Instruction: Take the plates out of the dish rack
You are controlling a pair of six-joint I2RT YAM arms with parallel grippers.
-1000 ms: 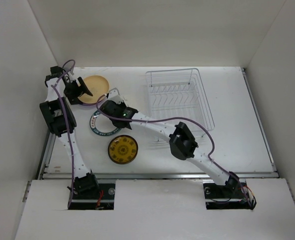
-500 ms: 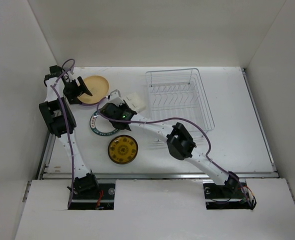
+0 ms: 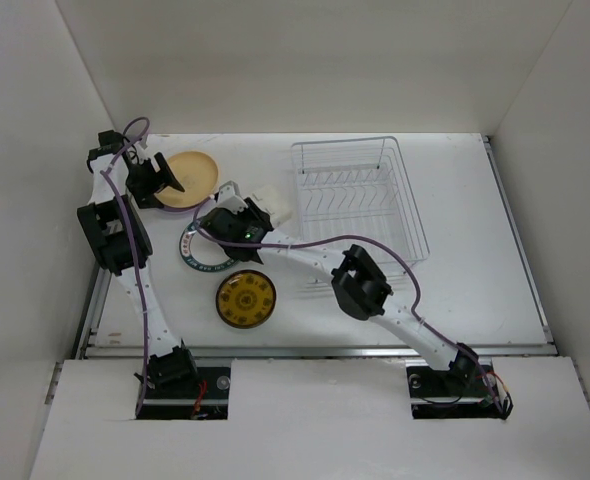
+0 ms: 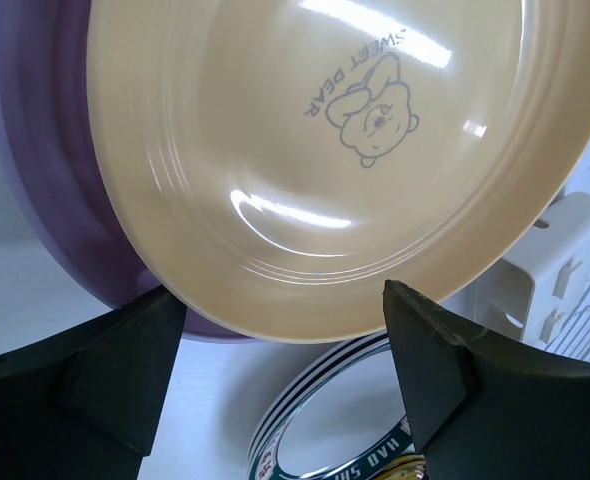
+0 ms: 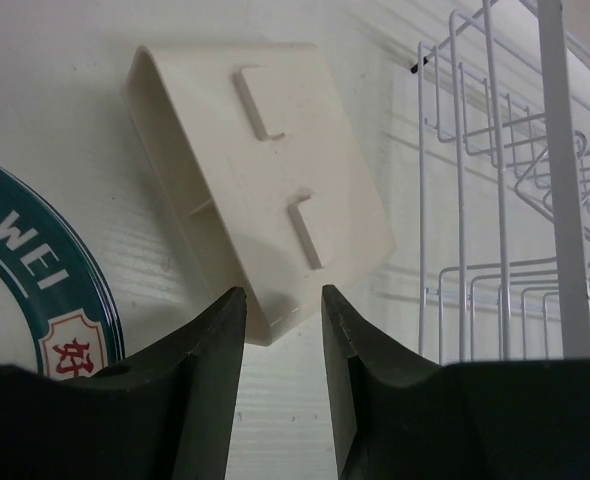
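Observation:
The dish rack [image 3: 360,205] stands at the back right of the table, and I see no plates in it. A tan plate [image 3: 193,176] [image 4: 315,150] rests on a lavender plate [image 4: 40,170]. My left gripper [image 3: 163,180] [image 4: 285,370] is open, one finger on each side of the tan plate's near rim. A teal-rimmed plate [image 3: 205,255] [image 4: 365,425] [image 5: 35,270] and an amber plate [image 3: 245,298] lie on the table. My right gripper [image 3: 245,212] [image 5: 282,300] is open, its tips at a corner of the cream cup [image 3: 272,205] [image 5: 265,190].
The cream utensil cup lies on its side on the table between the teal-rimmed plate and the rack's left wall [image 5: 430,200]. White enclosure walls stand close on the left, back and right. Both arms reach over the table's left half.
The cream cup has come into view in front of the right gripper, beside the rack. The right gripper's jaws have parted. The left arm has barely moved.

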